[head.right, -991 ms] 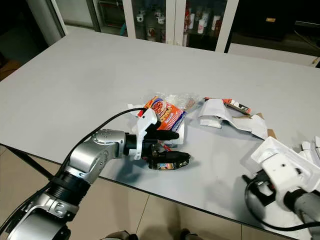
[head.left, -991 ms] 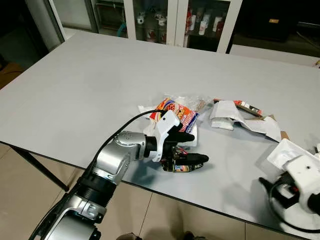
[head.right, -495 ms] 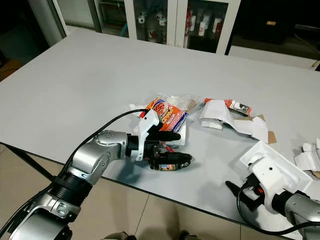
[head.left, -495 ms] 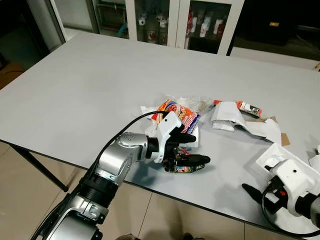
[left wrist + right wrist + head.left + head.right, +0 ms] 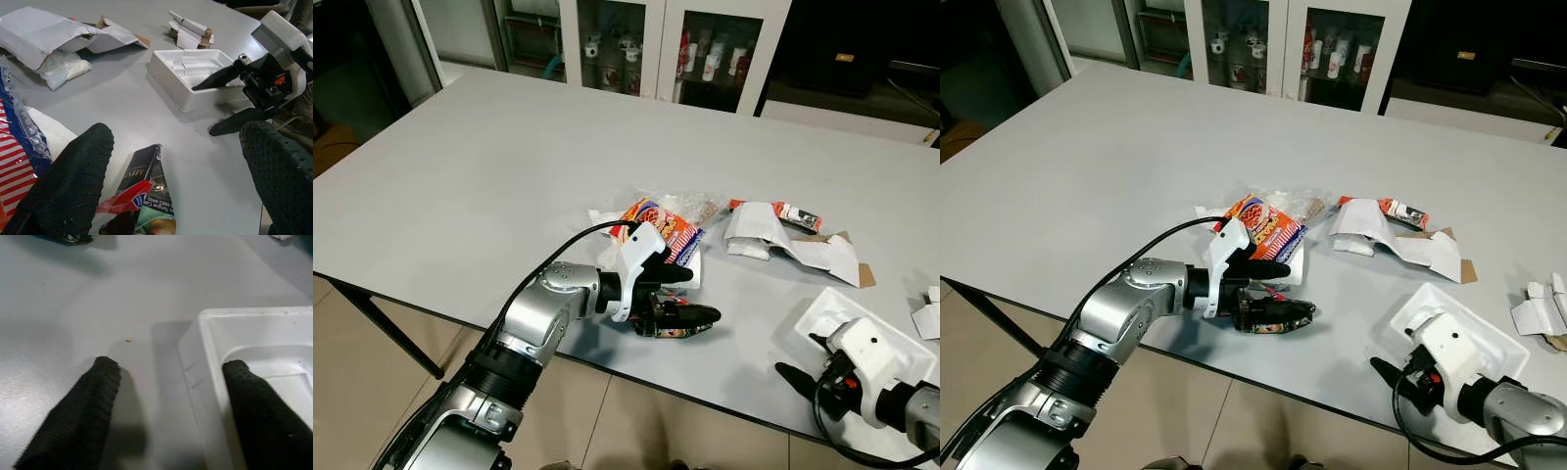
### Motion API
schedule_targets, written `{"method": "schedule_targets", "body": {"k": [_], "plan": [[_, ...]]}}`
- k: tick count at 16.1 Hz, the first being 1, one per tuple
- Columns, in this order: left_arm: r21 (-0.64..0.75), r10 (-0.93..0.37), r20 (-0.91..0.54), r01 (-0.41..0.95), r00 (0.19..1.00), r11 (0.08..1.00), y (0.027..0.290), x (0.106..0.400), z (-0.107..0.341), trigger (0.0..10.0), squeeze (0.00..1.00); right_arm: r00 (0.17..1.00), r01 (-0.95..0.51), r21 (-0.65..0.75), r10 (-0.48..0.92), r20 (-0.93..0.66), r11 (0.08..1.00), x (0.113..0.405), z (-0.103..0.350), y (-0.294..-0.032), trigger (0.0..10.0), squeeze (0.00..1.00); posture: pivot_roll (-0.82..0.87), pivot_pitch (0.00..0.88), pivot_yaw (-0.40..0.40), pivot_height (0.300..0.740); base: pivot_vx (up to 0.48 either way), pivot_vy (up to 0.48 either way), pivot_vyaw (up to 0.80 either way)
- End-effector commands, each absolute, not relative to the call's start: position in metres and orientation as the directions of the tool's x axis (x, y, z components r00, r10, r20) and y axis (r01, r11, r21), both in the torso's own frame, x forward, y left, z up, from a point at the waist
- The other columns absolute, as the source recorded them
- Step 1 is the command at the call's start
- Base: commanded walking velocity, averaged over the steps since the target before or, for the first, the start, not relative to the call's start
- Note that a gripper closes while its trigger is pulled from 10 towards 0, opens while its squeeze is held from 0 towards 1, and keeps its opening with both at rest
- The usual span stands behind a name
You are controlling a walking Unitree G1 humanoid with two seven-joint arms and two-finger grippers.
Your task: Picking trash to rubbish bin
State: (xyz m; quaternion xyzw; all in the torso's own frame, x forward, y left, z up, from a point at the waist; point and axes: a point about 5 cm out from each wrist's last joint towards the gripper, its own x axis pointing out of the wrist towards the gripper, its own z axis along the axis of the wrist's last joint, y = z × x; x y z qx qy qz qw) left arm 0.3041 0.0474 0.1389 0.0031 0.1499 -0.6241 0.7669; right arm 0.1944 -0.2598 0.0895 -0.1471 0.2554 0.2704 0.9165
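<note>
From my head cameras I look down on a grey table. My left gripper reaches over its near edge with its two black fingers spread, one above and one below a dark snack wrapper that lies flat on the table. The fingers are parted around it, not pinched onto it. Just behind the gripper sits a red and blue striped snack bag with a clear plastic bag touching its far side. Further right lie a torn white carton and, near the table's right edge, a small piece of folded white card. My right gripper is at the near right edge of the table, against a white foam tray.

In the left wrist view, my left fingers stand wide apart, and the dark snack wrapper lies between them on the table with a scrap of red and blue film across it. Beyond it I see the white foam tray and my right gripper with its fingers open at the tray's side.

In the right wrist view, my right fingers are released and straddle the tray's wall: one over bare table, the other inside the tray.
</note>
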Motion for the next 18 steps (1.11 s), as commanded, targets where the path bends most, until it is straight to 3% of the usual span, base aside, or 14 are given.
{"method": "schedule_targets", "body": {"k": [1, 18], "plan": [[-0.166, -0.951, -0.249, 0.960, 0.182, 0.227, 0.048, 0.305, 0.138, 10.0, 0.00, 0.677, -0.591, -0.072, 0.445, -0.587, 0.803, 0.186, 0.077, -0.255, 0.0, 0.00, 0.07, 0.097, -0.006, 0.740, 0.000, 0.000, 0.00], [-0.148, -0.948, -0.244, 0.958, 0.206, 0.246, 0.045, 0.309, 0.140, 10.0, 0.00, 0.670, -0.612, -0.034, 0.495, -0.554, 0.791, 0.187, 0.071, -0.239, 0.0, 0.00, 0.08, 0.088, 0.002, 0.740, 0.000, 0.000, 0.00]]}}
